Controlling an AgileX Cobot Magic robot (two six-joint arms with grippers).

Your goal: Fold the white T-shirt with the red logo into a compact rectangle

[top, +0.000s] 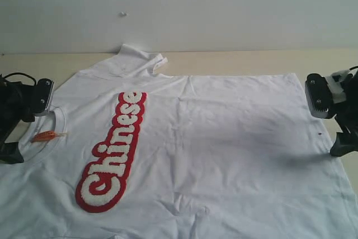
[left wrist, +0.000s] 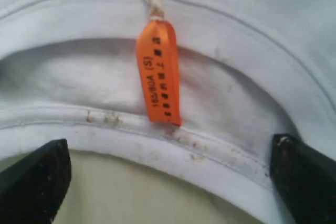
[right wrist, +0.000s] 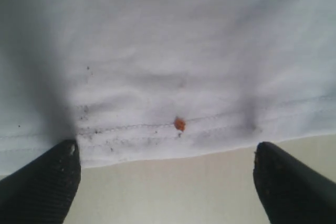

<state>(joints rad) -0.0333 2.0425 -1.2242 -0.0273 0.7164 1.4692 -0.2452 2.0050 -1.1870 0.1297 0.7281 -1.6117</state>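
- Exterior view: your left tool is at the collar of the white T-shirt, near the orange tag. Its jaws are wide apart and hold nothing.
- The shirt lies spread on the worktop, with the red logo left of its middle.
- Your right tool is at the hem, also wide and holding nothing.

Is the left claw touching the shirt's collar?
Cannot tell. The left wrist view shows the open left gripper astride the collar, but neither contact nor a gap shows plainly.
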